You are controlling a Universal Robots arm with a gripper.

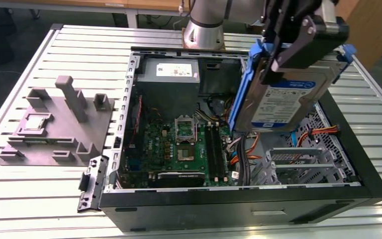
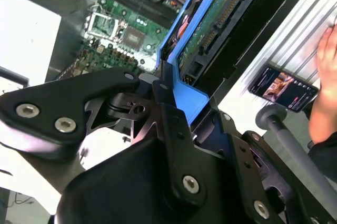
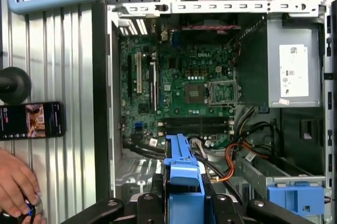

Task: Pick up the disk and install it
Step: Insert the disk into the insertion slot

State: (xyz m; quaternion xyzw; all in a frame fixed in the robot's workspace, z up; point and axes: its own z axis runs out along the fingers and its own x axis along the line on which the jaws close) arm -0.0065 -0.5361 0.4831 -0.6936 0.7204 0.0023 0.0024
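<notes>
The disk (image 1: 280, 99), a silver drive with a white and blue label in a blue carrier frame, hangs upright and slightly tilted over the exterior view's right side of the open computer case (image 1: 244, 196). My gripper (image 1: 290, 47) is shut on its upper end. In the second wrist view the black fingers (image 2: 108, 95) clamp the blue frame (image 2: 208, 19), with the drive's circuit side showing. In the first wrist view the frame's edge (image 3: 181, 169) sticks out from my gripper (image 3: 181, 203) above the motherboard (image 3: 184, 77). A metal drive cage (image 1: 297, 159) sits below the disk.
A grey fixture block (image 1: 58, 124) with posts lies at the exterior view's left of the case. The power supply (image 1: 167, 74) fills the case's far corner. Orange cables (image 3: 231, 163) and a blue bracket (image 3: 295, 195) are inside. A phone (image 3: 31, 120) and a person's hand (image 3: 16, 184) rest beside the case.
</notes>
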